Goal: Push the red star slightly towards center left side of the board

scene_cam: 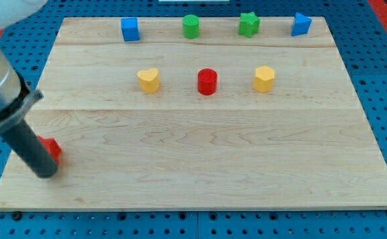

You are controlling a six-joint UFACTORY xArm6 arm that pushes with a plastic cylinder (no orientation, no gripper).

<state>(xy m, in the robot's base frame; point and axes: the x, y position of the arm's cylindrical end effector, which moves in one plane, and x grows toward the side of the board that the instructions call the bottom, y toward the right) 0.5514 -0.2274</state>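
The red star (52,148) lies near the board's lower left edge, mostly hidden behind my rod; only its right part shows. My tip (47,174) rests on the board just below and left of the red star, touching or nearly touching it. The rod rises toward the view's upper left.
Along the top edge stand a blue cube (130,29), a green cylinder (190,26), a green star (249,24) and a blue triangular block (301,24). In the middle row sit a yellow heart (149,80), a red cylinder (207,81) and a yellow hexagon (263,78). The wooden board (200,159) lies on blue pegboard.
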